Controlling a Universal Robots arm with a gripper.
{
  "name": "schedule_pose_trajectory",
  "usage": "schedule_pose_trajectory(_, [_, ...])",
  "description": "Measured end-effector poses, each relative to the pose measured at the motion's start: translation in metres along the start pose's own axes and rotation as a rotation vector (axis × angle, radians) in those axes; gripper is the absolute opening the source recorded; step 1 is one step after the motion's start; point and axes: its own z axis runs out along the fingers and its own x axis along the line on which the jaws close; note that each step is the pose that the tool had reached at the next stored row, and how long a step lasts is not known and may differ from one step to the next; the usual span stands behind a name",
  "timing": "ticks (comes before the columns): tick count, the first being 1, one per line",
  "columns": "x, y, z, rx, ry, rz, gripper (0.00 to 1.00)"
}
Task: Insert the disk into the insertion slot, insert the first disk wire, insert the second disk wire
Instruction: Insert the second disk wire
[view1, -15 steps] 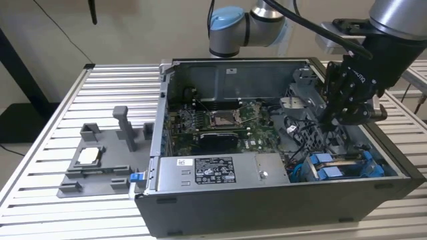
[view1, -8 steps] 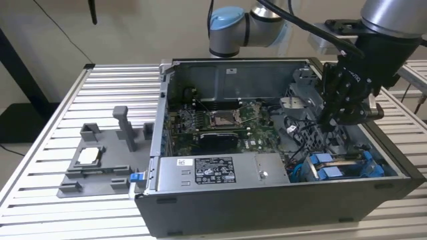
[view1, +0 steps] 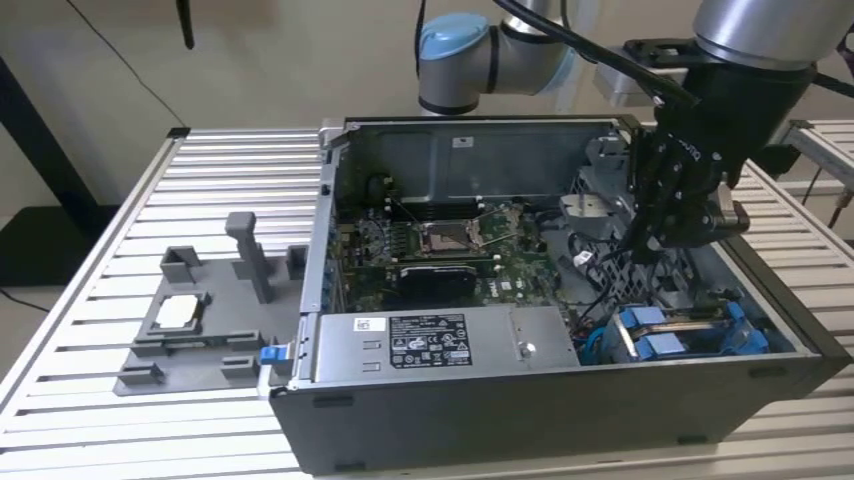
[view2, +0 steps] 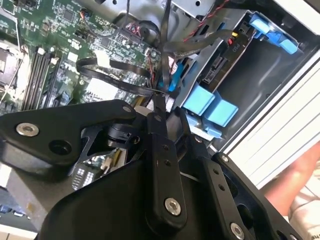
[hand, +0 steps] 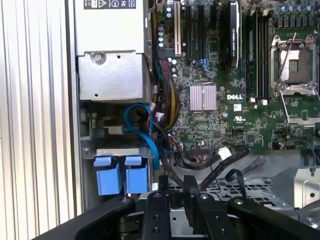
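The disk sits in the insertion slot (view1: 747, 352) at the case's corner on the exterior view's right. Its blue caddy tabs (view1: 650, 333) face the motherboard, and its silver body is mostly hidden. Both wrist views show the same blue tabs (hand: 122, 175) (view2: 210, 107) beside the grey cage (hand: 120, 151). My gripper (view1: 654, 243) hangs inside the case just above and behind the tabs. In the second wrist view my gripper (view2: 159, 97) looks part open by a thin black disk wire (view2: 163, 45) that runs up from its tip. A blue cable (hand: 145, 125) loops close by.
A silver power supply box (view1: 441, 340) lies along the case's front wall, with the green motherboard (view1: 441, 250) behind it. A grey fixture (view1: 200, 320) stands on the slatted table at the exterior view's left. Part of a person (view2: 300, 185) shows beside the case.
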Motion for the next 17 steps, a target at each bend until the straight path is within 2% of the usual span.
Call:
schedule_pose_trajectory(9, [-0.0004, 0.0004, 0.0, 0.0004, 0.0015, -0.001, 0.27])
schedule_pose_trajectory(10, [-0.0004, 0.0004, 0.0, 0.0006, 0.0016, -0.001, 0.25])
schedule_pose_trajectory(11, [-0.0004, 0.0004, 0.0, 0.0007, 0.0016, -0.001, 0.18])
schedule_pose_trajectory(13, [-0.0004, 0.0004, 0.0001, 0.0009, 0.0016, -0.001, 0.18])
schedule_pose_trajectory(14, [-0.0004, 0.0004, 0.0, 0.0009, 0.0016, -0.001, 0.12])
schedule_pose_trajectory(17, [-0.0004, 0.0004, 0.0001, 0.0009, 0.0016, -0.001, 0.12])
